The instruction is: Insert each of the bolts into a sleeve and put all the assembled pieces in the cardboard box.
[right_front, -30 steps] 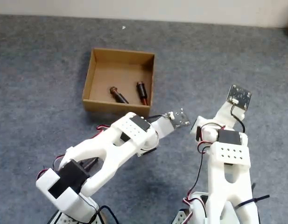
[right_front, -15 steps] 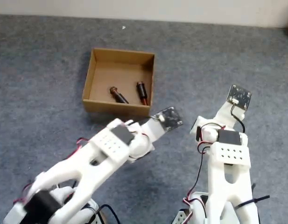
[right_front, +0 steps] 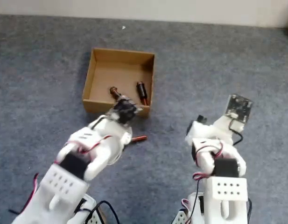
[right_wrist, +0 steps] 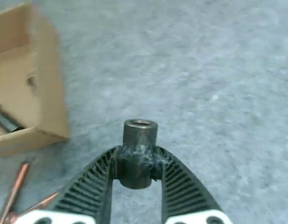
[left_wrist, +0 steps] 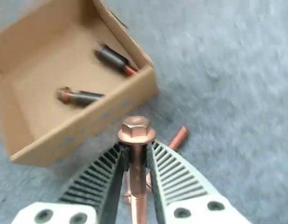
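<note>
The cardboard box point(right_front: 94, 70) stands on the grey carpet with two assembled pieces point(right_front: 118, 95) point(right_front: 142, 93) lying in it. My left gripper point(left_wrist: 136, 150) is shut on a copper bolt point(left_wrist: 136, 131), head up, just in front of the box's near wall point(left_wrist: 83, 133). In the high view the left gripper point(right_front: 124, 111) hangs at that wall. A loose copper bolt point(right_front: 138, 138) point(left_wrist: 179, 138) lies on the carpet beside it. My right gripper point(right_wrist: 139, 161) is shut on a dark sleeve point(right_wrist: 140, 140), bore facing up, to the right of the box point(right_wrist: 22, 79); the right gripper point(right_front: 199, 123) sits mid-table.
Loose copper bolts point(right_wrist: 15, 190) lie on the carpet between the two arms, near the box's front corner. Open carpet point(right_front: 218, 65) stretches to the right of and behind the box. A pale wall edge point(right_front: 181, 9) runs along the far side.
The left arm swung from the table's middle toward the box's front wall, carrying its bolt and uncovering a loose bolt on the carpet. The right arm drew back and turned slightly left.
</note>
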You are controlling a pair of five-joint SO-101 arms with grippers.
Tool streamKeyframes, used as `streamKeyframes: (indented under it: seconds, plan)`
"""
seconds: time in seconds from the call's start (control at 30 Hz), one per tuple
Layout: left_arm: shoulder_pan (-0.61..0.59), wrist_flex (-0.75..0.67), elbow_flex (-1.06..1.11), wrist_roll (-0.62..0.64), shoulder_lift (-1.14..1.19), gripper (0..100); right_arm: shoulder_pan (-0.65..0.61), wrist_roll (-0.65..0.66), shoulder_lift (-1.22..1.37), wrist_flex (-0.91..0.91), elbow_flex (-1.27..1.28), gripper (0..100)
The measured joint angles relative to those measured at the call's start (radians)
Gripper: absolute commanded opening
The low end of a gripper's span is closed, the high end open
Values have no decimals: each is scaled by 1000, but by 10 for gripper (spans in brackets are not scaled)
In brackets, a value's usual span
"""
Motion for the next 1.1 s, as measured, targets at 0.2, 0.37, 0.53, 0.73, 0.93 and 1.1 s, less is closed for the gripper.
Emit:
streamKeyframes:
  seconds: [0.2,0.37,0.53,0.73,0.93,1.1]
  plan:
    - [-74,0,91,77,-321,5,-126,5,-66,0,17,5]
    - [-110,2,121,137,-534,5,-218,5,-100,-8,17,5]
    - [-115,2,121,146,-672,5,-324,5,-141,-95,17,5]
    - [-117,-57,121,149,-724,5,-474,11,-166,-216,17,5]
    - [-115,-181,121,149,-724,5,-580,135,-172,-384,176,5]
    - [-89,-244,121,149,-724,5,-589,187,-172,-644,384,5]
